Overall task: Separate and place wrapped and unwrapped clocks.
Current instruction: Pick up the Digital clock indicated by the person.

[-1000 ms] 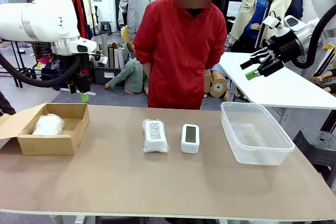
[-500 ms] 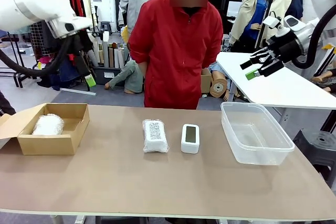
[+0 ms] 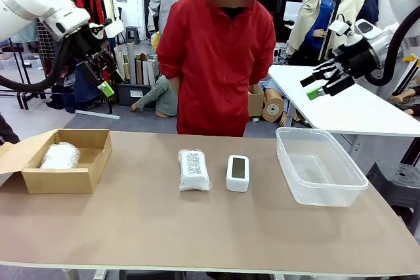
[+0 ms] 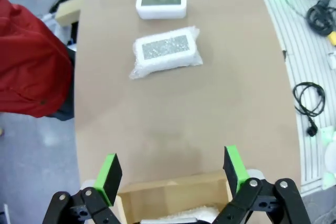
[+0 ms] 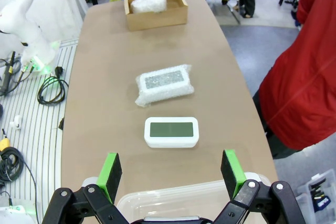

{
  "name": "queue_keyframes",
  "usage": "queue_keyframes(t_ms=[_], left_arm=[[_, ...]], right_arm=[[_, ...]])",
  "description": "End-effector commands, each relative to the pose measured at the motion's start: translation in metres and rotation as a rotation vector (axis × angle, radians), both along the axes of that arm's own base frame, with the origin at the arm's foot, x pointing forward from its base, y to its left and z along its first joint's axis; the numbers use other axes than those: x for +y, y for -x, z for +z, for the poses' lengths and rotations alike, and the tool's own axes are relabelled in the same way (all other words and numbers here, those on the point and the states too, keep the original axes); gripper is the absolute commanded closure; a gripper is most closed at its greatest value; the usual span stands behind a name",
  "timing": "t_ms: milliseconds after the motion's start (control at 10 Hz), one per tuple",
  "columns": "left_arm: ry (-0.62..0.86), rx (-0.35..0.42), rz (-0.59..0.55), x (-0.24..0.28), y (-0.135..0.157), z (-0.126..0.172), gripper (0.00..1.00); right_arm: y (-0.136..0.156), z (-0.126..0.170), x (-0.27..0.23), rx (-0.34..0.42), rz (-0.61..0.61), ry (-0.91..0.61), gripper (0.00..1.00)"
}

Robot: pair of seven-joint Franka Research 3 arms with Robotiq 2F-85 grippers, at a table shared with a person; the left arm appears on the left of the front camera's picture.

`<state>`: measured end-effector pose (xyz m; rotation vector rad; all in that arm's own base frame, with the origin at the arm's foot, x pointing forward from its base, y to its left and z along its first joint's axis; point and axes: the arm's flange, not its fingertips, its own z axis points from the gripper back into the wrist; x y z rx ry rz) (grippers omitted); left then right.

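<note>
A bubble-wrapped clock with a dark printed label (image 3: 194,169) (image 4: 166,51) (image 5: 164,84) lies mid-table. Just to its right lies the bare white clock (image 3: 237,172) (image 4: 161,3) (image 5: 172,131), screen up. A second wrapped bundle (image 3: 60,156) (image 5: 148,2) rests inside the cardboard box (image 3: 93,169) at the table's left. My left gripper (image 3: 103,83) (image 4: 172,171) hangs open and empty, high above and behind the box. Off the table's far right, my right gripper (image 3: 311,87) (image 5: 170,170) is raised above the plastic tub, open with nothing in it.
A clear plastic tub (image 3: 328,199) (image 5: 157,198) stands empty at the table's right. A person in a red jacket (image 3: 220,57) stands at the far edge, hands behind the back. Cables (image 4: 307,106) lie on the ribbed platform beside the table.
My left gripper has lifted away from just above the cardboard box and tilted back toward the upper left. The right arm and the clocks stay put.
</note>
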<state>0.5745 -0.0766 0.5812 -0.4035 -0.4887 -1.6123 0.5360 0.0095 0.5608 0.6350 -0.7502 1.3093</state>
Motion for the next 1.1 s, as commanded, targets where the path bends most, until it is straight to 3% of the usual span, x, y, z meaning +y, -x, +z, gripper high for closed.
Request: queue_keyframes(t_ms=[0,300,600,800,1000], left_arm=[[-0.040,0.030,0.038,-0.007,0.002,0.001,0.00],[-0.013,0.018,0.017,-0.005,0.001,-0.001,0.00],[0.160,0.044,-0.067,0.016,-0.024,-0.022,0.00],[0.207,0.037,-0.027,0.026,-0.036,-0.028,0.00],[0.239,-0.025,0.030,0.039,-0.042,-0.034,0.00]], right_arm=[[0.000,0.001,0.000,-0.003,0.002,0.003,0.00],[0.000,0.001,0.000,-0.003,0.002,0.003,0.00],[0.000,0.001,0.000,-0.003,0.002,0.003,0.00],[0.000,0.001,0.000,-0.003,0.002,0.003,0.00],[0.000,0.001,0.000,-0.003,0.002,0.003,0.00]])
